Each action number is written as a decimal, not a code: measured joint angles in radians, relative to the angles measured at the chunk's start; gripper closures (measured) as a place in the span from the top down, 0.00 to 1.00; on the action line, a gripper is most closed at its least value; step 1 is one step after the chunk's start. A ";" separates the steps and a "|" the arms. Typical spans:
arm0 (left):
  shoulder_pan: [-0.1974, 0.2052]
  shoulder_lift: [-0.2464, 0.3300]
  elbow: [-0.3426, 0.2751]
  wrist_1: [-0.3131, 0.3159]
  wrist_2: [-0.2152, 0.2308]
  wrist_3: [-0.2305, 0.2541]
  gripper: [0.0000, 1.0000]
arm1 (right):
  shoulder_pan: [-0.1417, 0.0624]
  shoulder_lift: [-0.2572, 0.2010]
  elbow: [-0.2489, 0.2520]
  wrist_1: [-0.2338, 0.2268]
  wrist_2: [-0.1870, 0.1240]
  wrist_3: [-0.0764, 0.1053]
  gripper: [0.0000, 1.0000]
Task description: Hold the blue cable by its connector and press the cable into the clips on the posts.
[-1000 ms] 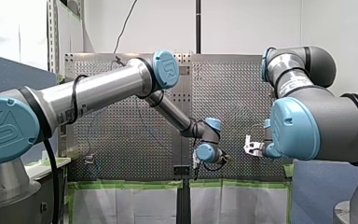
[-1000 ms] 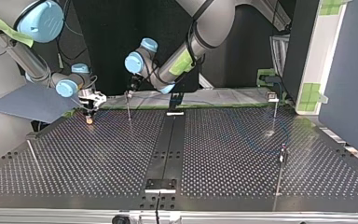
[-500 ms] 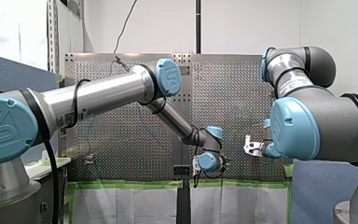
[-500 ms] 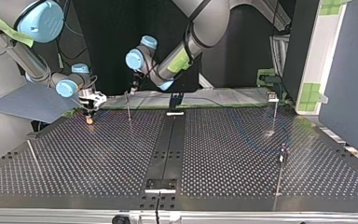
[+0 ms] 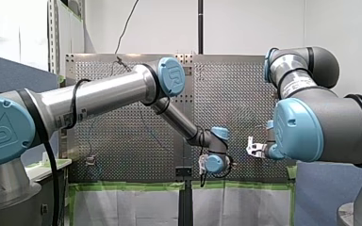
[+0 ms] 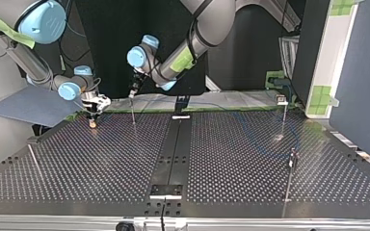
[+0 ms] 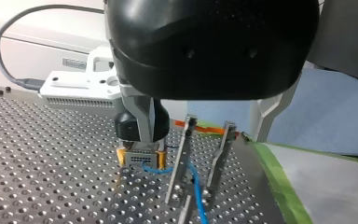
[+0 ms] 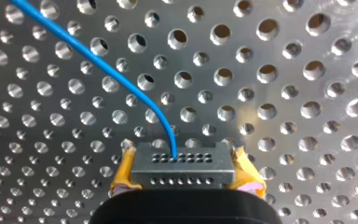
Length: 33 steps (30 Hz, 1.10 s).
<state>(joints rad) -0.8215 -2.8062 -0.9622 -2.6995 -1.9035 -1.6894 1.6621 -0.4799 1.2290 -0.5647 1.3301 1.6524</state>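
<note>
A grey connector (image 8: 182, 168) sits between yellow pads (image 8: 122, 173), with my right gripper (image 8: 184, 181) shut on it just above the perforated table. The thin blue cable (image 8: 121, 81) leaves the connector and runs off across the holes. In the left wrist view the cable (image 7: 197, 191) passes between the metal fingers (image 7: 181, 158) of my open left gripper (image 7: 189, 198), close beside the held connector (image 7: 143, 158). In the top view my left gripper (image 6: 132, 92) hangs over a thin post (image 6: 133, 113), and my right gripper (image 6: 93, 114) is to that post's left.
More thin posts stand at the top view's right (image 6: 283, 113), (image 6: 291, 163) and lower left (image 6: 33, 161). A black rail (image 6: 173, 149) runs down the table's middle. Green tape (image 7: 279, 186) marks the table's edge near both grippers.
My left arm's wrist has dropped lower and shifted right in the front view, bringing its gripper down over the post. My right arm and the connector have stayed put.
</note>
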 joint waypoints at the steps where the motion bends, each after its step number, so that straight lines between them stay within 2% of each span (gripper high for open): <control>1: 0.000 0.000 -0.004 0.001 0.000 -0.001 1.00 | 0.000 0.000 0.000 0.000 0.000 0.000 0.23; 23: -0.004 0.001 -0.012 0.002 -0.003 0.003 1.00 | 0.002 0.000 0.001 0.005 0.000 0.000 0.23; 27: -0.013 0.011 -0.021 0.002 -0.020 0.021 1.00 | 0.003 0.000 0.001 0.005 -0.001 0.000 0.23; 33: -0.059 0.056 -0.066 0.043 -0.068 0.021 1.00 | 0.003 0.000 0.000 0.005 -0.001 0.000 0.23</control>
<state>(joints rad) -0.8801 -2.7498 -1.0283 -2.6562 -1.9713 -1.6679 1.6651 -0.4800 1.2294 -0.5600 1.3291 1.6524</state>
